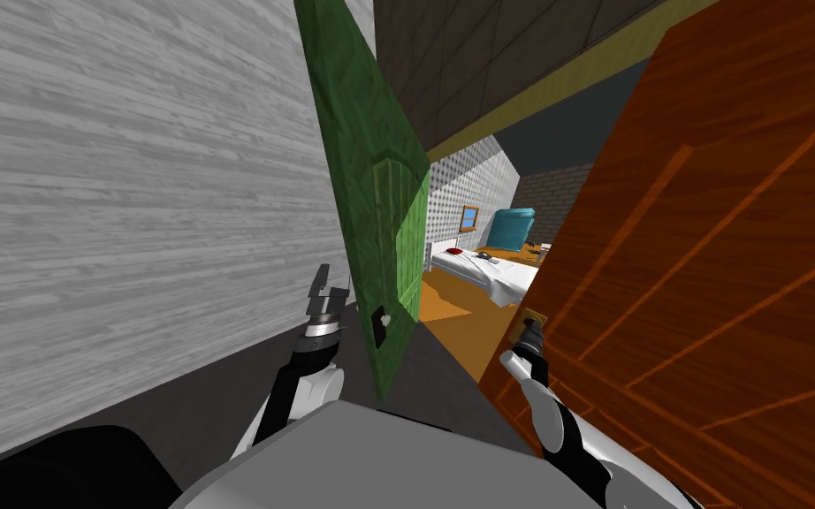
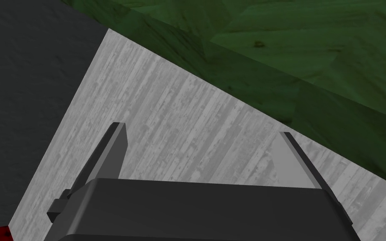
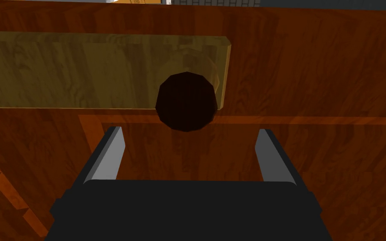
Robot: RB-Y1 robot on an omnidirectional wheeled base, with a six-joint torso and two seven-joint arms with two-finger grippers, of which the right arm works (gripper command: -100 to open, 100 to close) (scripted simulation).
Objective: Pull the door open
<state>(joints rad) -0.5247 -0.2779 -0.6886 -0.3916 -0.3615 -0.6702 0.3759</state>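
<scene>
A reddish-brown panelled door (image 1: 715,265) stands ajar on my right. Near its edge it carries a brass plate (image 3: 83,71) with a dark round knob (image 3: 186,100). My right gripper (image 3: 190,130) is open and faces that door, with the knob just beyond and between its fingertips, not touched. In the head view the right gripper (image 1: 529,334) sits right at the brass plate (image 1: 534,314). A green door (image 1: 370,221) with a small pale knob (image 1: 384,318) stands ajar in the middle. My left gripper (image 1: 322,287) hangs open beside it, holding nothing.
A grey plank wall (image 1: 114,221) runs along my left, and the left gripper (image 2: 202,129) points at it and at the green door (image 2: 297,54). Between the two doors a gap shows a room with a white bed (image 1: 485,269) on an orange floor.
</scene>
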